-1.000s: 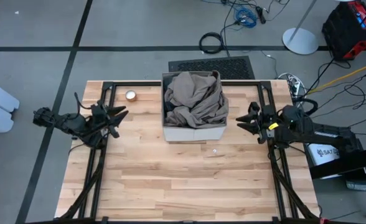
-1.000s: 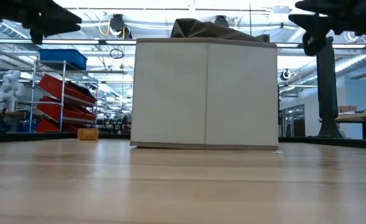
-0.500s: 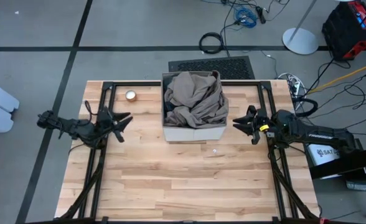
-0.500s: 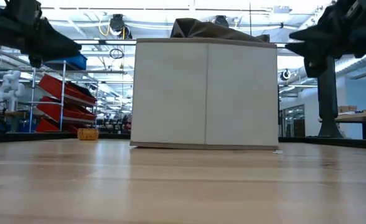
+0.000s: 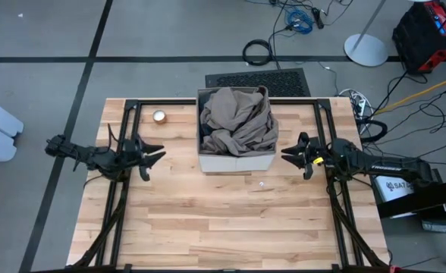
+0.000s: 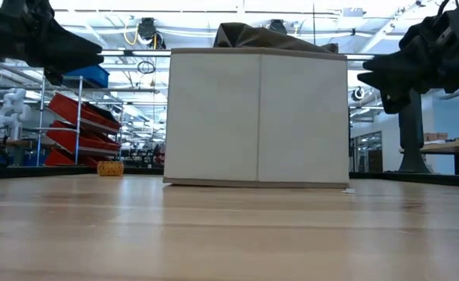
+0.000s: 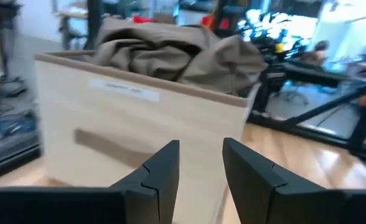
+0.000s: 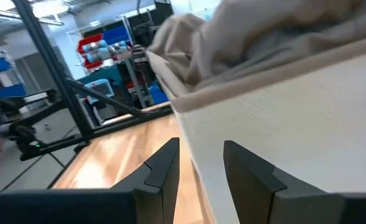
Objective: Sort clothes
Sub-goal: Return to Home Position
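A khaki-tan garment lies heaped in the square beige box at the table's far middle, its top bulging over the rim. The other clothes are hidden or out of view. My left gripper is open and empty in the air left of the box, pointing at it. It also shows in the low view and in its wrist view. My right gripper is open and empty right of the box, pointing at it. It also shows in the low view and in its wrist view.
A small roll of tape lies on the table near the far left corner. A tiny pale bit lies just in front of the box. The near half of the wooden table is bare boards. Black frame rails run along both sides.
Both grippers have come down and moved in toward the box from either side, the left toward the table's right edge and slightly nearer, the right toward the left edge. The garment and box have stayed still.
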Tool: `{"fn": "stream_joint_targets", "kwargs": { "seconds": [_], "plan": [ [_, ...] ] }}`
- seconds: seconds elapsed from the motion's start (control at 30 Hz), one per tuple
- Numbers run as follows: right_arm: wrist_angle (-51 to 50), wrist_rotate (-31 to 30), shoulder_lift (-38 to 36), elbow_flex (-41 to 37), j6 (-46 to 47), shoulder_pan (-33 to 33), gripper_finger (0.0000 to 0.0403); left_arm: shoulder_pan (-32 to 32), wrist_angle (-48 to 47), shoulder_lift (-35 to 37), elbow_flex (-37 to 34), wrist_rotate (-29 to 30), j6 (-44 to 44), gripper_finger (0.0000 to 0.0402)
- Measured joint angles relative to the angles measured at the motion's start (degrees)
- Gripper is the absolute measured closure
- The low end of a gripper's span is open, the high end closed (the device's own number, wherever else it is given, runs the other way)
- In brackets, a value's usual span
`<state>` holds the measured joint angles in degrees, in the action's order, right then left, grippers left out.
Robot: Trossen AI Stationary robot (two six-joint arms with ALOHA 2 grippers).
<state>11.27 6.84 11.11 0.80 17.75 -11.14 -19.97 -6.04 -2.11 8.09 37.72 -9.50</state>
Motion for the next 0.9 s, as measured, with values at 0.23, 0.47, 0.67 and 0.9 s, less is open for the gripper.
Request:
{"fn": "stream_joint_targets", "kwargs": {
  "seconds": [0.23,0.47,0.67,0.9],
  "plan": [
    [-0.38,-1.22,0.0,0.0,-0.23,0.0,0.0291,0.11,17.34,-0.07,-7.64,-19.32,5.38,0.0269],
    [-3.66,-1.16,0.07,0.0,-0.22,0.02,0.0291,0.07,14.75,-0.07,-7.64,-35.9,4.05,0.0269],
    [-3.4,-1.17,0.2,0.0,-0.9,-0.04,0.0291,0.07,7.25,-0.14,-7.64,-36.51,1.6,0.0269],
    [-4.02,-0.95,0.31,0.0,2.41,0.0,0.0291,0.07,7.36,-0.13,-7.64,-34.94,-1.65,0.0269]
  ]
}}
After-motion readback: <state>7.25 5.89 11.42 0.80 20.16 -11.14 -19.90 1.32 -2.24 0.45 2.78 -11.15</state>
